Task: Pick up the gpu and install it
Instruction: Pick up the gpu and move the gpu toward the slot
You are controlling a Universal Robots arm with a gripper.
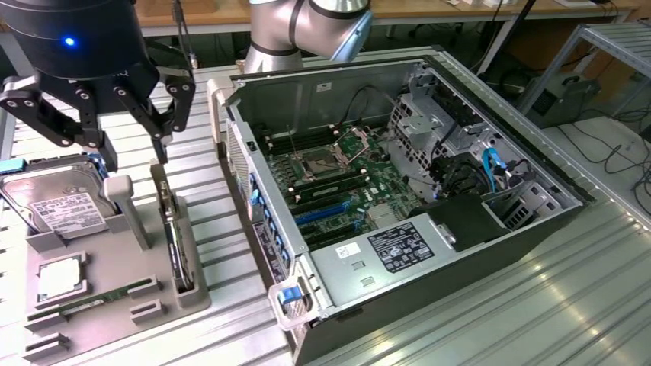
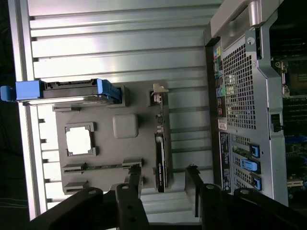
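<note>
The gpu [image 1: 175, 236] stands on edge in a slot of the grey holder tray [image 1: 112, 263], at the exterior view's left, beside the open computer case [image 1: 407, 191]. My gripper [image 1: 133, 156] hangs open above the tray's far end, clear of the card. In the wrist view the gpu [image 2: 160, 158] shows edge-on as a thin dark strip with its silver bracket [image 2: 158, 91] at one end. It lines up with the gap between the two fingers [image 2: 134, 179] of my gripper [image 2: 163, 181]. Nothing is held.
The tray [image 2: 124, 153] also carries a hard drive [image 1: 56, 206] in a blue caddy, a processor chip [image 1: 59, 276] and a narrow memory stick [image 1: 97, 299]. The case lies on its side with the motherboard [image 1: 336, 175] exposed. Ribbed metal table [image 1: 529, 305] surrounds both.
</note>
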